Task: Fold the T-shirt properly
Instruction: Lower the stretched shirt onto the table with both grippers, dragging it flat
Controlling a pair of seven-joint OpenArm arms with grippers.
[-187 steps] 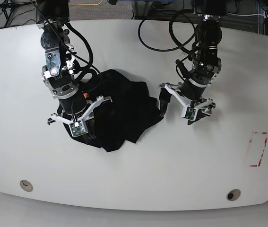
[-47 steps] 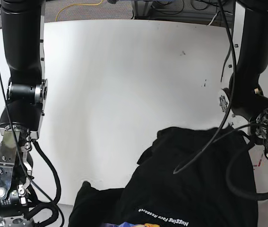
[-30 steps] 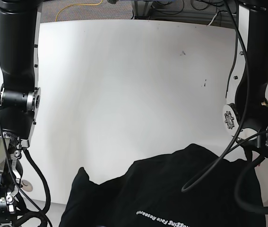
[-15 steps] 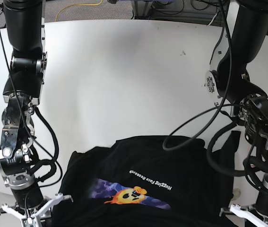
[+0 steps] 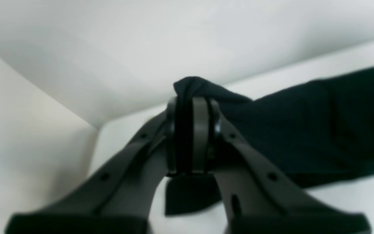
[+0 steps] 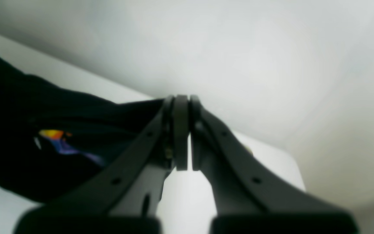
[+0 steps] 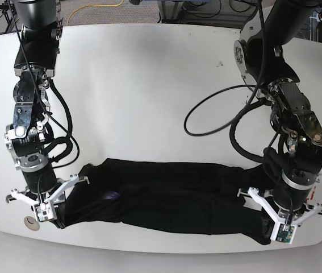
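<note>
Both grippers pinch the T-shirt (image 7: 166, 196), the left gripper (image 5: 192, 107) clamped on one end and the right gripper (image 6: 180, 107) on the other, stretching it in a band across the table's (image 7: 149, 85) near edge.

The base view looks down from high above on the whole white surface (image 7: 149, 85), both arms in frame. Each wrist view sits close behind its own tool, looking along the fingers: the left tool (image 5: 192, 107), the right tool (image 6: 180, 104). All three share the black shirt (image 7: 172, 193).
</note>
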